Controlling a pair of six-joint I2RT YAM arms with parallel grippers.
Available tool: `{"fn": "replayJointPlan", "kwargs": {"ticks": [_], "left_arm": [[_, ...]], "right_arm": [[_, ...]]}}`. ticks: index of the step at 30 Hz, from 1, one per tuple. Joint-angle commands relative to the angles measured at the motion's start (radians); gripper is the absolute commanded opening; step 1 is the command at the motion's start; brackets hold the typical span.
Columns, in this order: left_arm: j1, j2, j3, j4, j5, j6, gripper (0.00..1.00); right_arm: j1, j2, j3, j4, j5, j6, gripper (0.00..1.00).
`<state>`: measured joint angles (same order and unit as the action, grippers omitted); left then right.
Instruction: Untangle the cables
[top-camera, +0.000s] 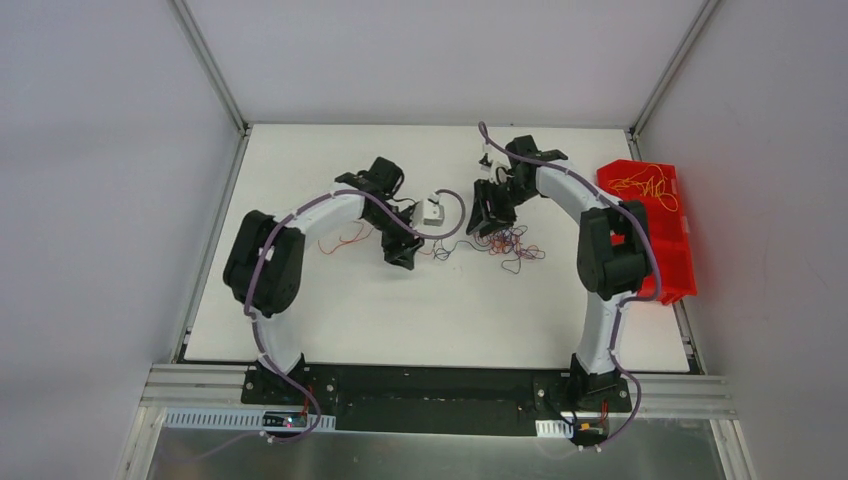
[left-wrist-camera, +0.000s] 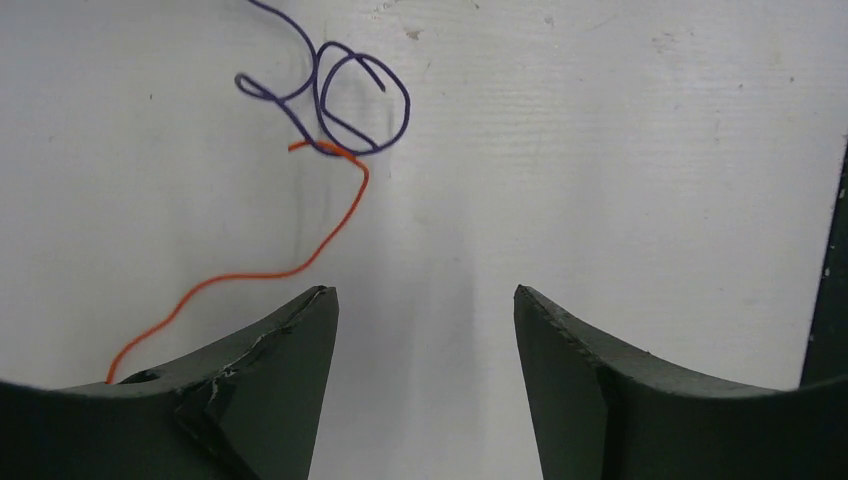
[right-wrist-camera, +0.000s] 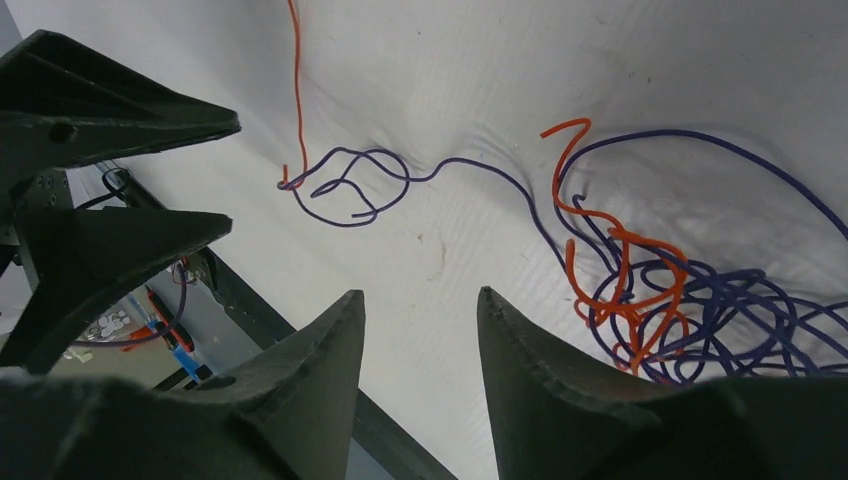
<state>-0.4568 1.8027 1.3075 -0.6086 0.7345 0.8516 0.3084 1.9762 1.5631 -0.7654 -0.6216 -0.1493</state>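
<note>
The white tabletop (top-camera: 400, 320) carries everything, with a red bin (top-camera: 672, 262) at its right edge holding a loose bundle of orange-yellow wire (top-camera: 645, 185). The left arm (top-camera: 290, 240) curves in from the left and the right arm (top-camera: 600, 240) from the right, so both wrists meet near the middle. A small pale box (top-camera: 433, 211) sits between them. The left gripper (top-camera: 403, 255) hangs just above the tabletop with its jaws spread and nothing between them; in its wrist view (left-wrist-camera: 425, 300) only bare surface shows in the gap. The right gripper (top-camera: 490, 225) is likewise released, its jaws parted over bare tabletop (right-wrist-camera: 420, 300). The cables (top-camera: 510, 243) lie mostly as a tangle (right-wrist-camera: 680, 310) of purple and orange strands just beside the right gripper's right finger, flat on the tabletop. From it a purple cable (right-wrist-camera: 470, 165) runs leftward to a small knot of loops (left-wrist-camera: 340, 100), which lies ahead of the left gripper and to the left of its gap. An orange cable (left-wrist-camera: 300, 262) crosses those loops and trails back to pass under the left gripper's left finger. A thin red strand (top-camera: 345, 240) lies beside the left arm's wrist.
</note>
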Motion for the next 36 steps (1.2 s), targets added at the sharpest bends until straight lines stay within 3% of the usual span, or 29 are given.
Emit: {"fn": "replayJointPlan", "kwargs": {"ticks": [1, 5, 7, 9, 11, 13, 19, 27, 36], "left_arm": [[-0.056, 0.104, 0.116, 0.039, -0.045, 0.151, 0.66], [-0.098, 0.178, 0.155, 0.095, -0.114, 0.118, 0.64], [-0.118, 0.201, 0.169, 0.098, -0.150, 0.099, 0.57], [-0.123, 0.196, 0.160, 0.097, -0.156, 0.079, 0.39], [-0.123, 0.151, 0.123, 0.084, -0.178, 0.080, 0.11], [-0.117, 0.070, 0.079, 0.035, -0.186, 0.105, 0.00], [0.040, -0.234, 0.063, -0.133, 0.070, -0.078, 0.00], [0.307, -0.358, 0.159, -0.227, 0.363, -0.385, 0.00], [0.444, -0.202, 0.109, -0.136, -0.158, -0.513, 0.00]], "right_arm": [[0.024, 0.067, 0.019, 0.031, -0.037, 0.044, 0.47], [0.056, 0.114, 0.040, 0.047, -0.012, 0.045, 0.46], [0.071, 0.137, 0.041, 0.063, 0.030, 0.052, 0.45], [0.084, 0.161, 0.053, 0.051, 0.085, 0.056, 0.42], [0.088, 0.172, 0.060, 0.036, 0.124, 0.047, 0.38], [0.090, 0.174, 0.049, 0.035, 0.161, 0.037, 0.34], [0.108, 0.195, 0.047, 0.007, 0.215, 0.032, 0.29], [0.124, 0.221, 0.051, -0.010, 0.220, 0.018, 0.27], [0.125, 0.116, 0.035, 0.004, 0.055, -0.012, 0.38]]}}
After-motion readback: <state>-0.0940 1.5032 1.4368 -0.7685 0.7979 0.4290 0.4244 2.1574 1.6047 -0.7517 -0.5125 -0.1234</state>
